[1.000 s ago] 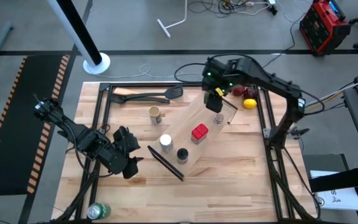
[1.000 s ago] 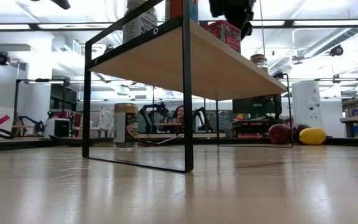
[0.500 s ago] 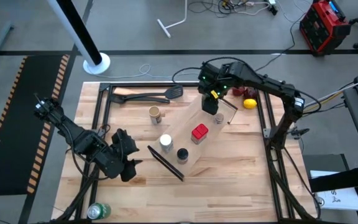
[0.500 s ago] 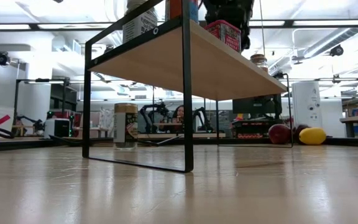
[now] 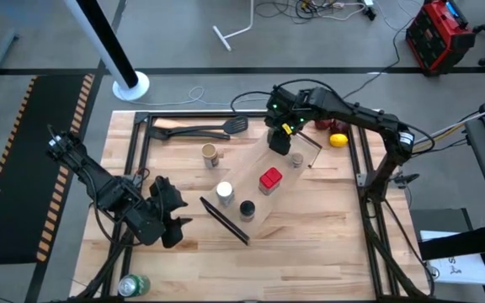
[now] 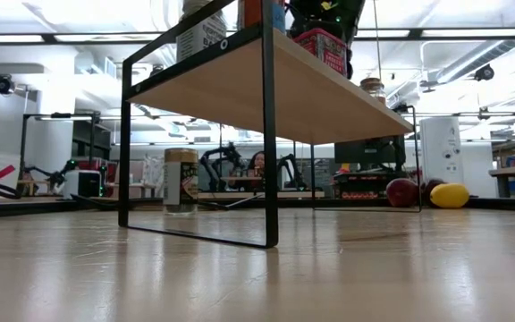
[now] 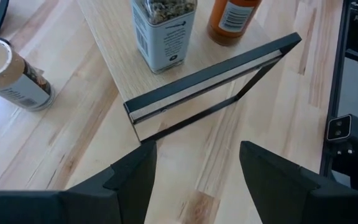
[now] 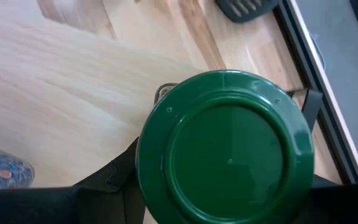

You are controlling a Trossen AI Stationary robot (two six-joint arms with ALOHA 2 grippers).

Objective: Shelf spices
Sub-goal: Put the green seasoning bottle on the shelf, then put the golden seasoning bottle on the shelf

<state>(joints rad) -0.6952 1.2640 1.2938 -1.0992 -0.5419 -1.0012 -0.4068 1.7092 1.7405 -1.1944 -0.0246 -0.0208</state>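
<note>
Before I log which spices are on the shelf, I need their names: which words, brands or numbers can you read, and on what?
None can be read.
Clear jar on the shelf: pale label, print too small to read.
Orange jar: white label, print blurred.
Tan-lidded jar: patterned wrap, no legible words.
Red square tin: patterned, nothing legible.
Green jar: plain lid, no text.

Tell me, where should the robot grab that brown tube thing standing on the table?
Probably around the round sides of the tan-lidded jar, coming straight down from above. It stands upright and apart from the shelf, with bare table all around, so fingers fit on either side. Its top is closed by a lid.
</note>
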